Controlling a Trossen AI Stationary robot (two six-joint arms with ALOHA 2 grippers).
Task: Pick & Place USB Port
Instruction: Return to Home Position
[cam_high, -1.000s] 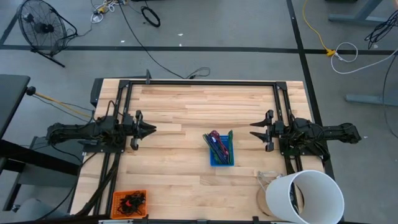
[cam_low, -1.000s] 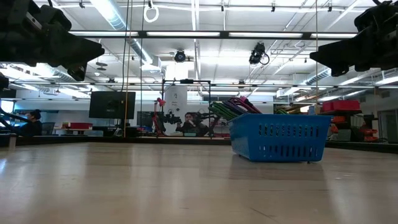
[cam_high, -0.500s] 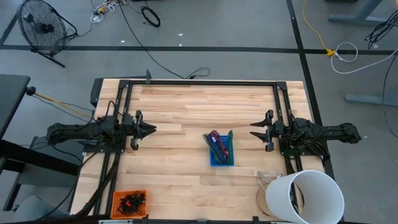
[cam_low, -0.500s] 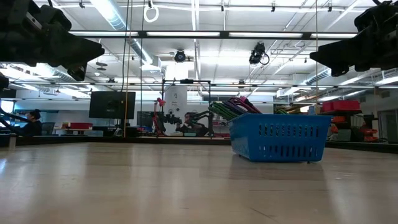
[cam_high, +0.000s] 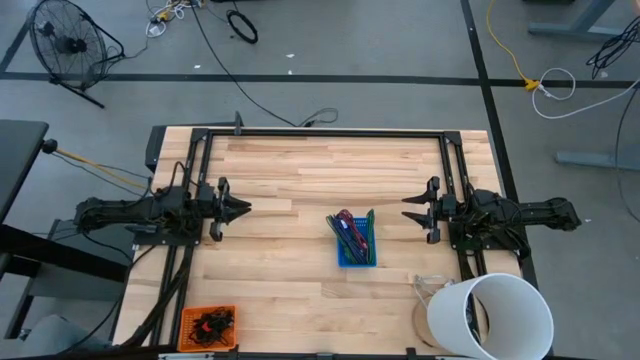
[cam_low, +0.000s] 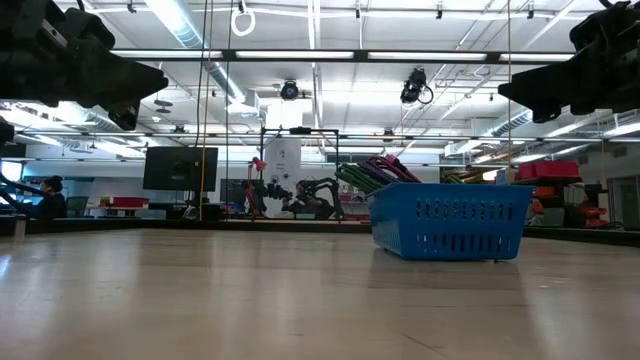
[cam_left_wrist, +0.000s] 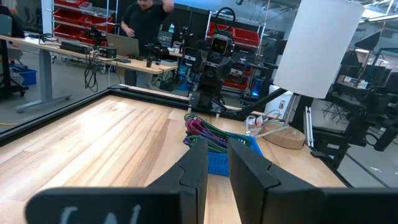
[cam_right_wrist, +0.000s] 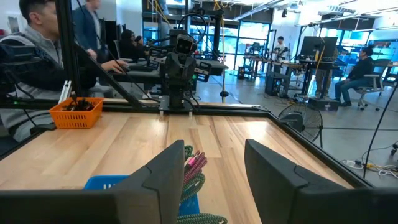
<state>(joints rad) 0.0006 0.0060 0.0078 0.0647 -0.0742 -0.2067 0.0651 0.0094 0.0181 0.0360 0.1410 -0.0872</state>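
A small blue basket (cam_high: 354, 240) stands on its base near the table's middle, filled with purple, green and red cables (cam_high: 348, 228); it also shows in the low view (cam_low: 450, 220) and in both wrist views (cam_left_wrist: 217, 160) (cam_right_wrist: 106, 182). My left gripper (cam_high: 246, 208) hovers slightly open over the table's left side, pointing right at the basket. My right gripper (cam_high: 406, 208) hovers open to the basket's right, pointing left at it. Both are well above the table in the low view (cam_low: 160, 78) (cam_low: 505, 92). No separate USB port can be made out.
An orange bin (cam_high: 208, 325) with small dark parts sits at the near left corner. A tall white bucket (cam_high: 490, 315) stands at the near right corner beside a round wooden disc (cam_left_wrist: 289, 137). A black frame (cam_high: 320, 133) rims the table. People work at desks beyond the table.
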